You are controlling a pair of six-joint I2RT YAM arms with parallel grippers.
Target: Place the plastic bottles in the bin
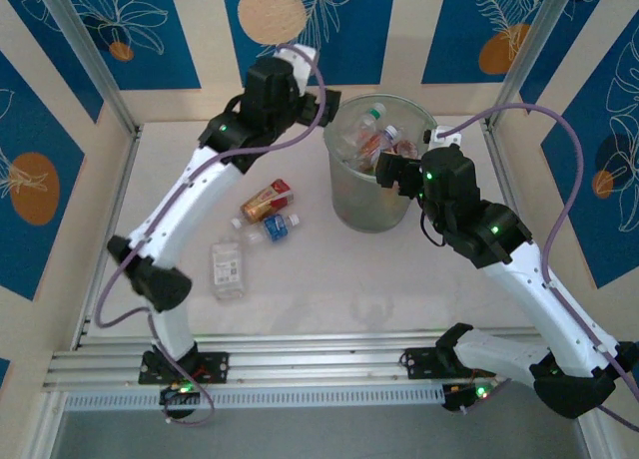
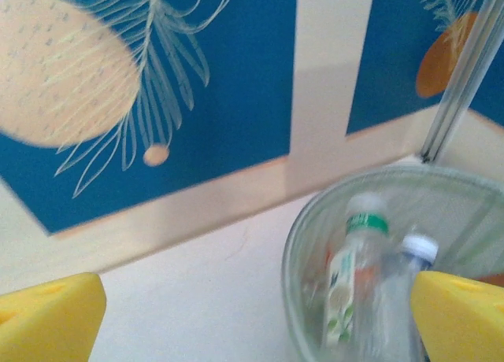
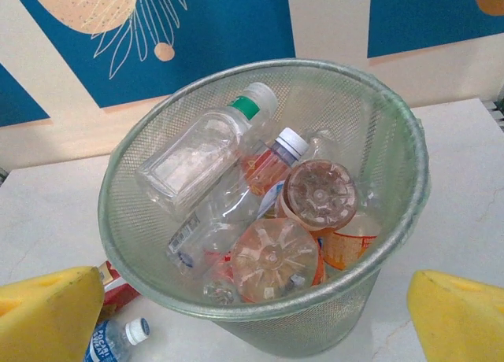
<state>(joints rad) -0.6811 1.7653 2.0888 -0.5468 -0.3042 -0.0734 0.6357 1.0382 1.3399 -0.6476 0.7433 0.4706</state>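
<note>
Left end effector and right end effector both spread wide, empty, beside the bin, binned bottles inside. Three loose bottles lie on the surface left of the bin; I'd reach for one next.

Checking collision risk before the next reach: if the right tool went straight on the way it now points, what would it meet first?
Probably the bin, at its near rim, or just past that the upturned amber bottle lying inside it. Depth is unclear from this view.
</note>
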